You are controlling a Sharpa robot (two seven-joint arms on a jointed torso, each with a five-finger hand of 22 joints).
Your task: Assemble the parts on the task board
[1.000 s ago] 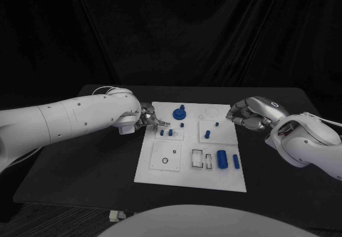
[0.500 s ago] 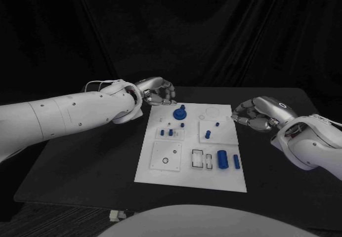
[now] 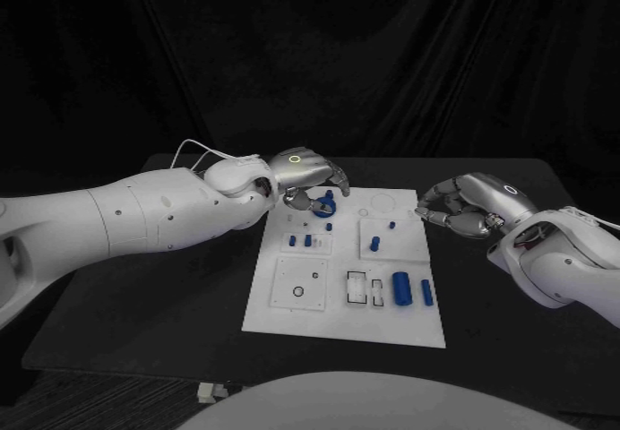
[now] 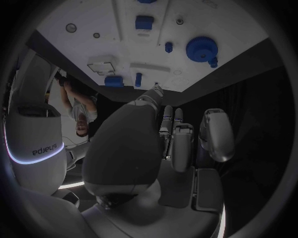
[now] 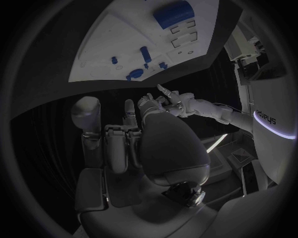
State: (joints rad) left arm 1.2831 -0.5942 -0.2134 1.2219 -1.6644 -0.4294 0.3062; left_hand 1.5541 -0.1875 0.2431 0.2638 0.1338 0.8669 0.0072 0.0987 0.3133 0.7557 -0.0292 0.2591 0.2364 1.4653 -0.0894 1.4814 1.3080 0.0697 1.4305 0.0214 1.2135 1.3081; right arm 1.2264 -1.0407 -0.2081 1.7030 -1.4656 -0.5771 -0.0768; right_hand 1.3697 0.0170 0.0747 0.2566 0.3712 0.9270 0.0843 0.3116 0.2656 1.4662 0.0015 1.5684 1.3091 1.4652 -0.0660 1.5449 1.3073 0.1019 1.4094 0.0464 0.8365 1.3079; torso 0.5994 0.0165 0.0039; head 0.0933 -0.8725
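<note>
1. Head view: the white task board (image 3: 347, 269) lies in the middle of the black worktop (image 3: 155, 296). The left hand (image 3: 307, 175) hovers over the board's far left corner, just above the blue gear-shaped part (image 3: 323, 207). The right hand (image 3: 461, 206) hangs just off the board's far right edge.
2. Left wrist view: the left hand (image 4: 177, 144) has its fingers curled loosely and apart, with nothing in them. The gear part (image 4: 201, 49) and small blue pegs (image 4: 169, 47) sit on the board beyond the fingertips.
3. Right wrist view: the right hand (image 5: 133, 144) has its fingers curled in, holding nothing. A large blue block (image 5: 173, 13) sits on the board's near end, and the left hand (image 5: 171, 101) shows across the board.
4. Since half a second ago, the left hand has moved from beyond the board's far left corner inward over the gear. The right hand has barely shifted.
5. Near the board's near right corner, a blue cylinder (image 3: 403, 288) lies flat, its long axis running from the board's near edge to its far edge; a thinner blue bar (image 3: 427, 292) lies parallel just beside it.
</note>
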